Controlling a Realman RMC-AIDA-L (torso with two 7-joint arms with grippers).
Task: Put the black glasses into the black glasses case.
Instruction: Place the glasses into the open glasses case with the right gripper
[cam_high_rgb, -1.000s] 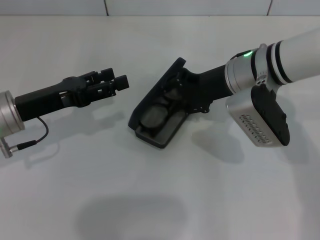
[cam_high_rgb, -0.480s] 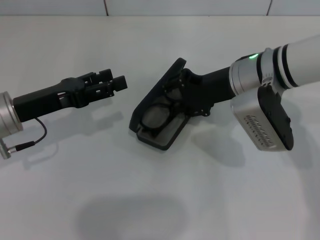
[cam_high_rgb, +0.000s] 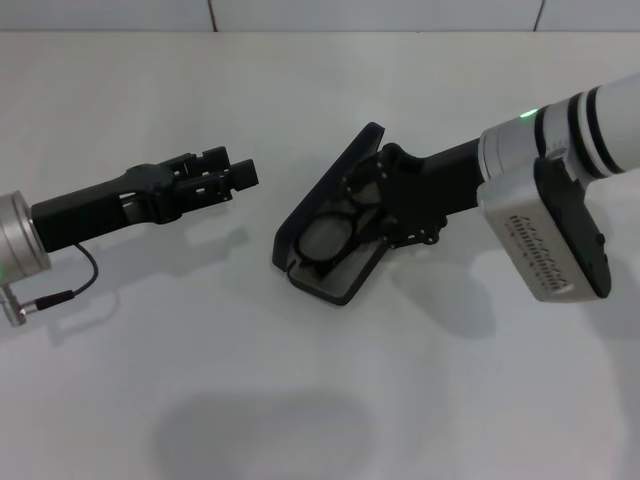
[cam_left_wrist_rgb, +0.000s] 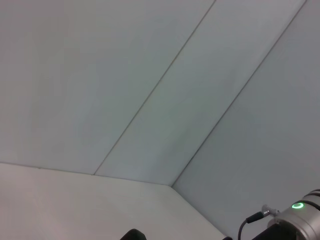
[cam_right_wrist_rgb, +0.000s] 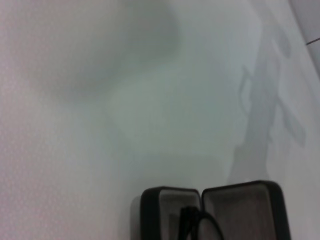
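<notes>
Resting on white table (cam_high_rgb: 300, 400): open black glasses case (cam_high_rgb: 335, 280).

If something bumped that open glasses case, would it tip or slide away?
The glasses case lies open on the smooth table, so it would probably slide rather than tip. Its raised lid might swing shut. The glasses inside look thin, likely fragile.

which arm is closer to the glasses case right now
The right. Its end effector is at the open glasses case, over the glasses lying in it. The left end effector hangs off to the case's left, apart from it.
</notes>
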